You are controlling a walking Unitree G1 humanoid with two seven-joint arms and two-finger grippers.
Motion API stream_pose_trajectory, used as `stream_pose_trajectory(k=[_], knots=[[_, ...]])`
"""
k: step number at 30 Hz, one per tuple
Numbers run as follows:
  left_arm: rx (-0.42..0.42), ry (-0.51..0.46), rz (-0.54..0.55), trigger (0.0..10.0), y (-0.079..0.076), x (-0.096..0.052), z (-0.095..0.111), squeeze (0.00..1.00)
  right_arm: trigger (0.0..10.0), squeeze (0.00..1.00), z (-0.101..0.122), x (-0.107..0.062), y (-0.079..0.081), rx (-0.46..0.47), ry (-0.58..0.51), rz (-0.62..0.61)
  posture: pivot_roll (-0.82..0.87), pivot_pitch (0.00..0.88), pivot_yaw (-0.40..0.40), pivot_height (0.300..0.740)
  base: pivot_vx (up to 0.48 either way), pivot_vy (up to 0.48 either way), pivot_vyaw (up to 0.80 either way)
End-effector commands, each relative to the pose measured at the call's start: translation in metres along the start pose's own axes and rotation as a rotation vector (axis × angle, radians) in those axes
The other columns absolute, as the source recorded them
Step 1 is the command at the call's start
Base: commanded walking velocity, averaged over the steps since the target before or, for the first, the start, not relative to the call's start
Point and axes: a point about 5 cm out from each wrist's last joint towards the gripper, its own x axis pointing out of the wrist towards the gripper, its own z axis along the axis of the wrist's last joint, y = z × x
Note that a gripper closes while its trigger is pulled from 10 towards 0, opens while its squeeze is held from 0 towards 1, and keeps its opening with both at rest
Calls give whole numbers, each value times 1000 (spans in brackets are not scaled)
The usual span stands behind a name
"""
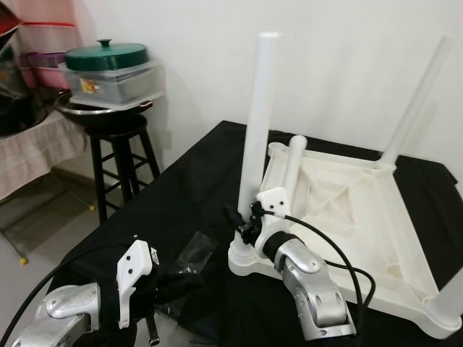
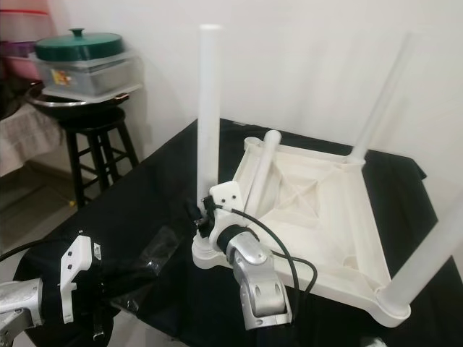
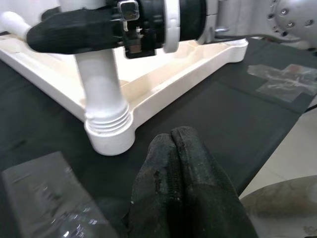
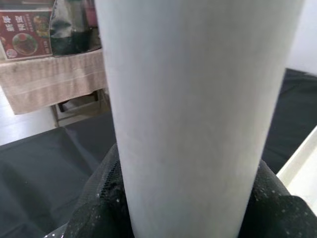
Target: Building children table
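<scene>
Right gripper (image 1: 242, 223) clamps one of three upright legs (image 1: 257, 123); left gripper (image 3: 184, 148) closed empty.

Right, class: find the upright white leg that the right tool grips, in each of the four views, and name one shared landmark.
Left eye view: upright leg, centre, right tool at its base.
Right eye view: left of centre.
Left wrist view: upper left, threaded into the corner socket.
Right wrist view: close up, spanning the middle.
Shared landmark: the black cloth.
</scene>
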Motion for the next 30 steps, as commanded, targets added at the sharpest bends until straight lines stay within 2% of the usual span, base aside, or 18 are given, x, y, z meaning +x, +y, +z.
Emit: stream_pose_trajectory(k=[1,2,3,7,9,11,12,20,23,25,26,28,29,30], knots=[[-29,16,-13,10000,2,0,-3,0,0,0,-26,1,-4,47,128,10,98,0,-44,740,0,0,0],[-38,11,-7,10000,2,0,-2,0,6118,0,-20,4,-11,20,121,11,101,0,-48,740,0,0,0],[-44,3,12,10000,3,-1,-2,0,10000,0,-14,5,-18,2,115,-9,104,0,-51,740,0,0,0],[-48,-3,30,10000,4,-1,-2,0,10000,0,-9,5,-22,-6,112,-33,104,0,-51,740,0,0,0],[-75,-49,91,10000,10,-3,1,0,10000,0,3,1,-30,0,83,-77,105,0,-56,740,0,0,0],[-87,-68,109,10000,12,-4,2,0,10000,0,7,-3,-31,8,58,-51,98,0,-56,740,0,0,0],[-96,-79,116,10000,13,-5,3,0,10000,1000,10,-8,-30,19,36,-15,94,0,-54,740,0,0,0],[-126,-95,113,10000,16,-5,4,0,10000,1000,12,-30,-25,97,-29,141,70,0,-49,740,0,0,0],[-139,-112,144,10000,20,-6,5,0,10000,1000,8,-46,-23,94,-43,200,58,0,-44,740,0,0,0],[-142,-115,152,10000,21,-6,5,0,10000,1000,7,-50,-23,91,-43,209,58,0,-44,740,0,0,0],[-148,-120,163,10000,22,-6,5,0,10000,953,3,-56,-24,100,-33,200,51,0,-43,740,0,0,0],[-148,-120,163,10000,22,-6,5,0,10000,953,3,-56,-24,100,-33,200,51,0,-43,740,0,0,0],[-159,-125,178,10000,23,-6,5,0,10000,0,-3,-61,-29,97,-18,152,46,0,-42,740,0,0,0],[-188,-124,191,10000,24,-7,4,0,10000,0,-11,-69,-35,126,-3,87,40,0,-39,740,0,0,0]])
